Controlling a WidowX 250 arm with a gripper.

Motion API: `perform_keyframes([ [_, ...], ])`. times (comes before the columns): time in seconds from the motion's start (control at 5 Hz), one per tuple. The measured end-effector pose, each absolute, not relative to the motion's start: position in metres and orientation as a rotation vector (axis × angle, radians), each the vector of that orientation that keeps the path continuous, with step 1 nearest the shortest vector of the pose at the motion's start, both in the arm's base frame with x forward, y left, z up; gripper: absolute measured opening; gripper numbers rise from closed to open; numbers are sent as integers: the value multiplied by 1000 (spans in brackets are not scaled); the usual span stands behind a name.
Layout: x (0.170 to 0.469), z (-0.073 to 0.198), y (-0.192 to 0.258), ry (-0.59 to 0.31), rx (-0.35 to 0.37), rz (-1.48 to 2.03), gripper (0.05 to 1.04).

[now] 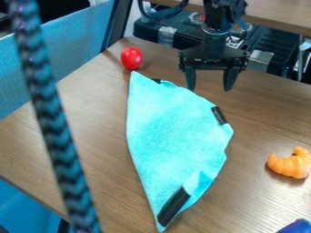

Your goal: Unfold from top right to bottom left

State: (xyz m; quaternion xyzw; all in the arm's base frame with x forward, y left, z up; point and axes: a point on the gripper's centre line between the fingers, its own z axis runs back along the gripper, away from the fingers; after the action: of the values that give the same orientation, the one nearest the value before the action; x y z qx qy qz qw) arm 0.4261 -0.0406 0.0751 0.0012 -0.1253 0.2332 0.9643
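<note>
The cloth (173,132) lies on the table (94,123). Behind its far tip sits the ball (131,58); right of the cloth, the croissant (290,164).

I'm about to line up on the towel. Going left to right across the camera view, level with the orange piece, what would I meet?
Dark patterned cord → turquoise cloth with black strips → orange curved piece.

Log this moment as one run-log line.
turquoise cloth: folded, not gripped | gripper: open, fingers apart, near cloth's far edge | red oval object: by cloth's far tip | orange curved toy: right of cloth
</note>
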Motion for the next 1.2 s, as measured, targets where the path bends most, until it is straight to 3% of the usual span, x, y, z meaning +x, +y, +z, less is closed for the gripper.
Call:
perform_keyframes([
  [0.4,415,50,-44,-194,-3,432,1000],
  [0.8,415,60,-46,-211,7,376,1000],
  [1.2,426,56,-66,-179,70,422,1000],
])
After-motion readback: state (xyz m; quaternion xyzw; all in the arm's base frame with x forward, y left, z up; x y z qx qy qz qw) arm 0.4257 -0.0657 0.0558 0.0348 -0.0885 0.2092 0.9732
